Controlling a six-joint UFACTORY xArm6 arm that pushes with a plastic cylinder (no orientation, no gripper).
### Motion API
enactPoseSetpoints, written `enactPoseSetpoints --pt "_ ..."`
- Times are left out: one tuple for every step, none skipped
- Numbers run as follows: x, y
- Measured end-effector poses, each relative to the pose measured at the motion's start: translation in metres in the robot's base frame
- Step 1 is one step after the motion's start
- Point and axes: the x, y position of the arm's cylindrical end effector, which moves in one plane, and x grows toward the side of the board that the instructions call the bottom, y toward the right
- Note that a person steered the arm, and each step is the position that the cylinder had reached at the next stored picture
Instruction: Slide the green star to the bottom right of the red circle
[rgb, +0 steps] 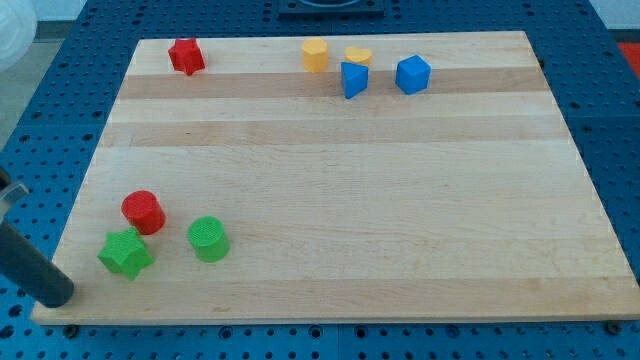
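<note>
The rod's tip (58, 296) sat at the table's (330, 180) lower left corner, at the very edge of the wood. There was no gripper on this arm, only the bare rod, so nothing was being held or clamped. The green star (125, 253) lay near the tip, at about two o'clock from it, with a gap between them. The red circle (143, 211) stood just beside the star at roughly one o'clock, the two close or perhaps touching; I could not tell which. A green circle (208, 239) sat at the star's three o'clock side, a little apart.

The star was at the red circle's seven o'clock, so the goal spot, around five o'clock of the red circle, was close to where the green circle already stood. As I judged it, a push from the tip's side toward three o'clock would carry the star that way, but it might bump the green circle.

By count: two red blocks, the circle and a red star (186, 56) at the far left; two green; two yellow (316, 55) (358, 56); two blue (354, 78) (412, 74), the last four grouped along the far edge.
</note>
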Motion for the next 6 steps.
enactPoseSetpoints --pt "-0.007 0.007" --pt "-0.014 0.024" --pt "-0.015 0.048" --pt "-0.019 0.072" --pt "-0.029 0.095" --pt "-0.043 0.117"
